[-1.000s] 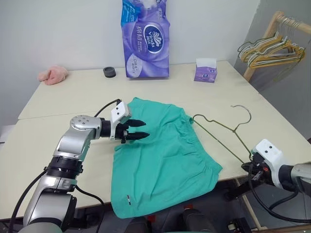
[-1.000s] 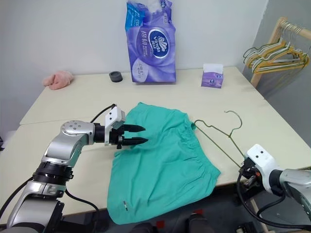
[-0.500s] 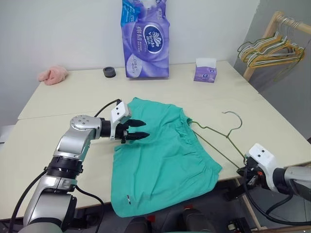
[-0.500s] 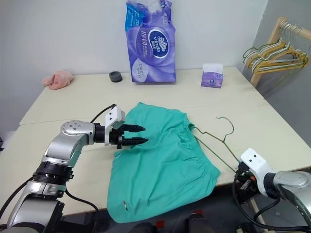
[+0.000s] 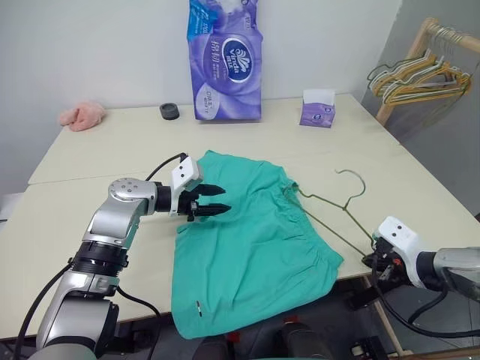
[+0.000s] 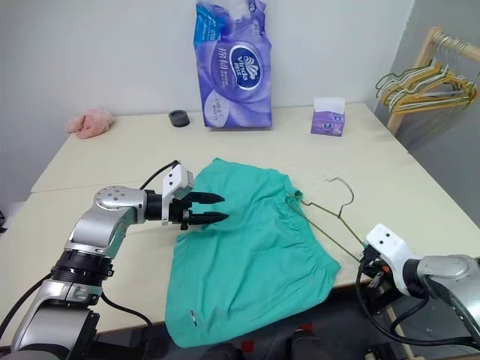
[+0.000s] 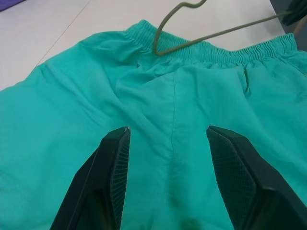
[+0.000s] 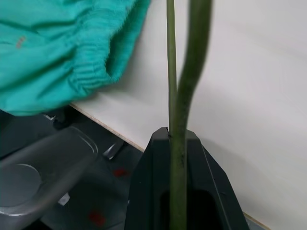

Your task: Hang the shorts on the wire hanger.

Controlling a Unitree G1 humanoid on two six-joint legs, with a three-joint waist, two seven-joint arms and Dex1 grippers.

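The teal-green shorts (image 5: 255, 247) lie spread flat on the table, with the gathered waistband toward the right and one lower corner hanging over the front edge. My left gripper (image 5: 217, 210) is open and hovers low over the shorts' left part; its two fingers (image 7: 112, 167) stand wide apart with fabric below them. My right gripper (image 8: 172, 136) is at the table's front right edge, shut on one corner of the wire hanger (image 7: 225, 32). The hanger slants up and across the table, and its far corner reaches the waistband (image 6: 296, 196).
At the back of the table (image 5: 112, 150) stand a tall purple tissue pack (image 5: 223, 60), a small purple tissue box (image 5: 317, 109), a black ring (image 5: 169, 112) and a pink cloth (image 5: 82, 115). A wooden rack with bunched yellow and green hangers (image 5: 420, 75) stands at the right.
The right gripper has turned and swung the hanger to the left, so its hook and far corner lie closer to the waistband. The left arm and shorts have not moved.
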